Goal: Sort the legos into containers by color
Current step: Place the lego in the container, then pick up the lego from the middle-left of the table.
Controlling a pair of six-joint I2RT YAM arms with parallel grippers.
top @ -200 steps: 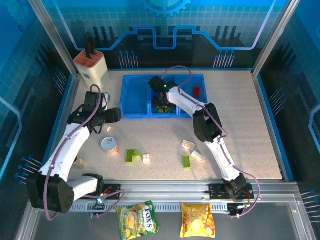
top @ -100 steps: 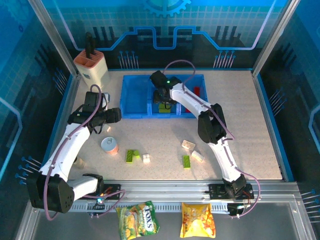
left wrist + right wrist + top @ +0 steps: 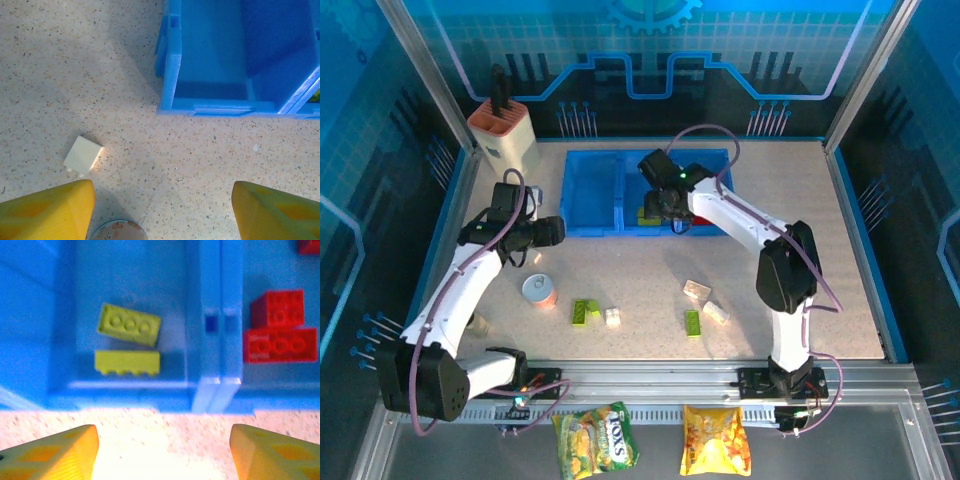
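Right claw (image 3: 162,447), spread and empty, has drawn back from the blue tray's (image 3: 212,390) middle compartment, leaving two lime legos (image 3: 129,325) inside; loose legos (image 3: 692,322) await on the desk (image 3: 820,260).

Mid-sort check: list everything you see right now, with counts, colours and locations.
tray: one, translucent blue, three compartments, far middle of table
green legos in tray: two, lime, middle compartment
red legos: at least three, red, right compartment
loose green legos: at least two, lime, near half of table
white legos: at least four, cream, loose on table
can: one, silvery top, left of loose legos
knife block: one, beige, far-left corner
snack bags: two, green and yellow, beyond table's near edge
left gripper: yellow, open, above table near tray's left compartment
right gripper: yellow, open, above tray's near wall
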